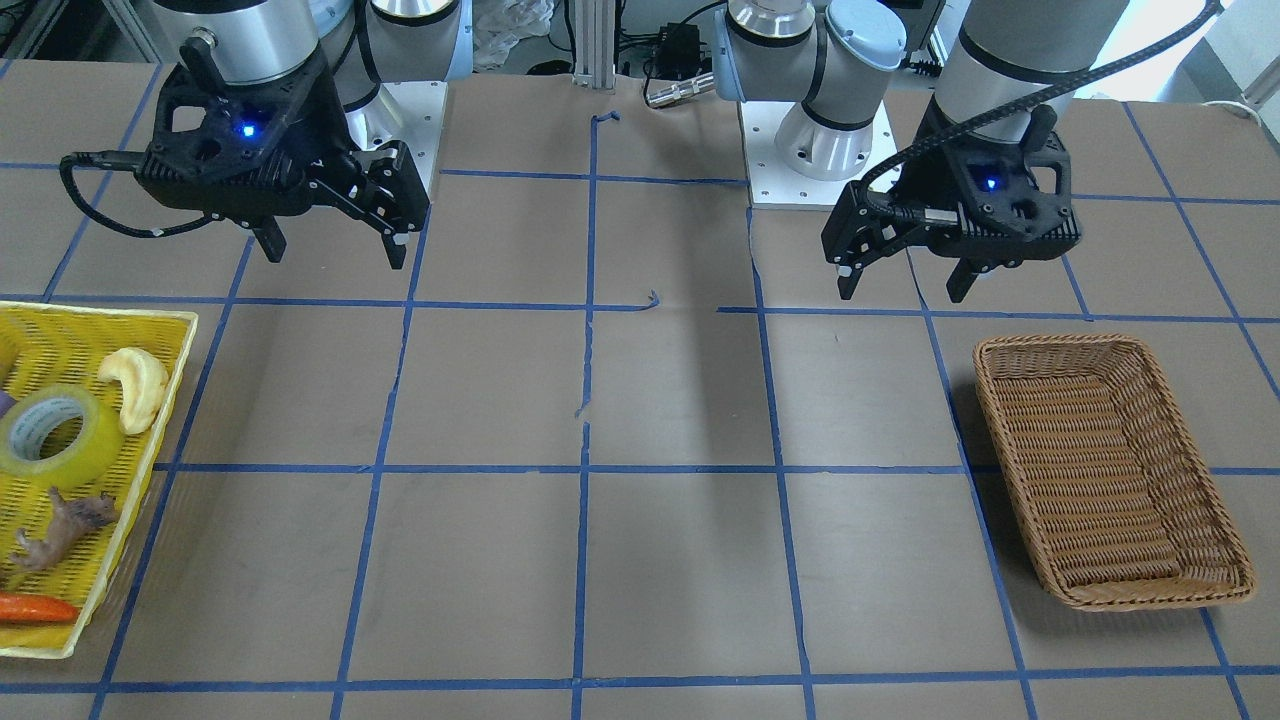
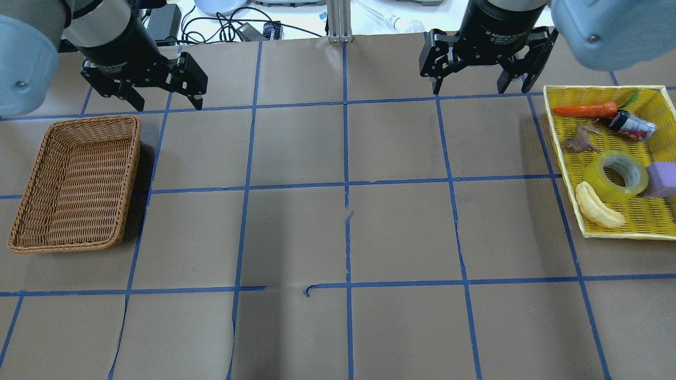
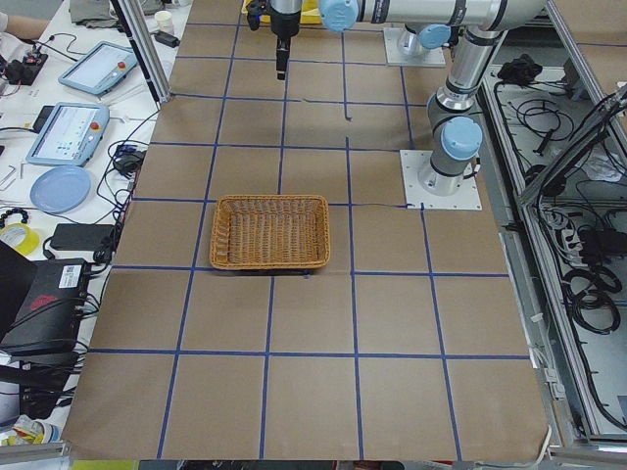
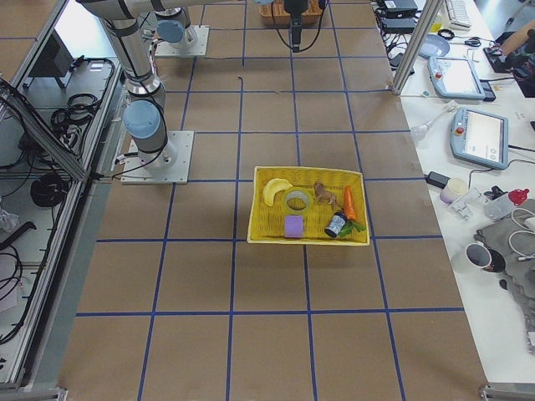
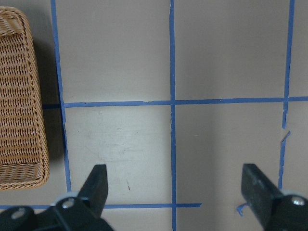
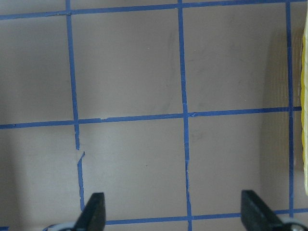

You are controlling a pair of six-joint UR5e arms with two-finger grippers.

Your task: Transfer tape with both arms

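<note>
The tape (image 1: 85, 455) is a translucent yellow ring that lies flat in the yellow basket (image 1: 100, 318). It also shows in the overhead view (image 2: 597, 177) and the exterior right view (image 4: 296, 207). My right gripper (image 1: 335, 250) hangs open and empty above the table, back from the yellow basket (image 2: 602, 89) and apart from the tape. My left gripper (image 1: 905, 285) hangs open and empty just behind the empty wicker basket (image 1: 1110, 470). Both wrist views show spread fingers over bare brown paper, for the left gripper (image 5: 175, 175) and the right gripper (image 6: 173, 204).
The yellow basket also holds a pale banana-like toy (image 2: 597, 211), a carrot (image 2: 583, 110), a brown animal figure (image 2: 578, 142), a small bottle (image 2: 631, 125) and a purple block (image 2: 663, 179). The wicker basket (image 2: 74, 184) sits at the opposite end. Blue tape lines grid the paper.
</note>
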